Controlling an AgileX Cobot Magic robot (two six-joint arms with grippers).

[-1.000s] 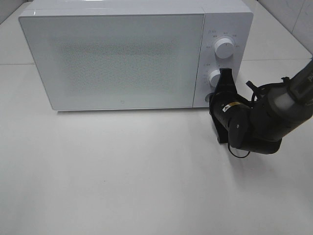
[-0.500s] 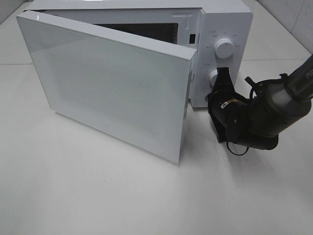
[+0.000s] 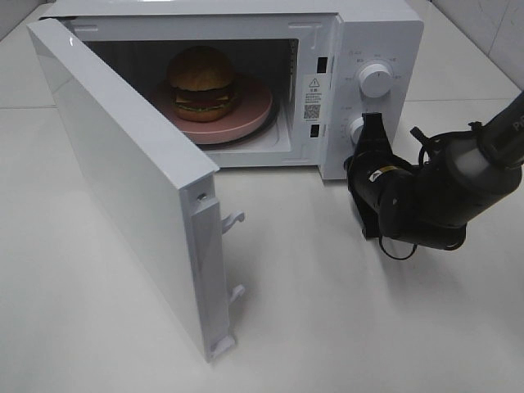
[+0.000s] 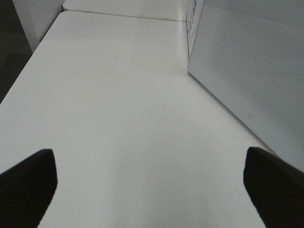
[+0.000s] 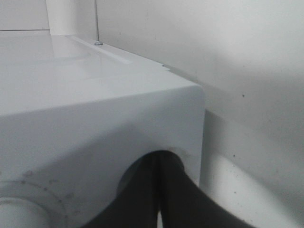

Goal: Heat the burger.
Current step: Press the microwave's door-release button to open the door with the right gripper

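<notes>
The burger (image 3: 201, 78), with a glossy brown bun and cheese and lettuce layers, sits on a pink plate (image 3: 250, 115) inside the open white microwave (image 3: 381, 37). The microwave door (image 3: 123, 180) hangs wide open to the left; it also shows in the left wrist view (image 4: 247, 71). My right gripper (image 3: 374, 131) is at the lower part of the control panel, under the lower knob (image 3: 358, 128). In the right wrist view its fingers (image 5: 159, 190) are closed together against the microwave's lower front corner. My left gripper (image 4: 149, 185) is open and empty over bare table, beside the door.
The upper knob (image 3: 376, 79) sits above the lower one on the panel. The open door reaches far out over the white table (image 3: 344, 327) at front left. The right arm (image 3: 442, 196) lies on the table right of the microwave.
The microwave door has swung from shut to wide open, uncovering the burger on its plate. My right gripper has stayed at the lower control panel.
</notes>
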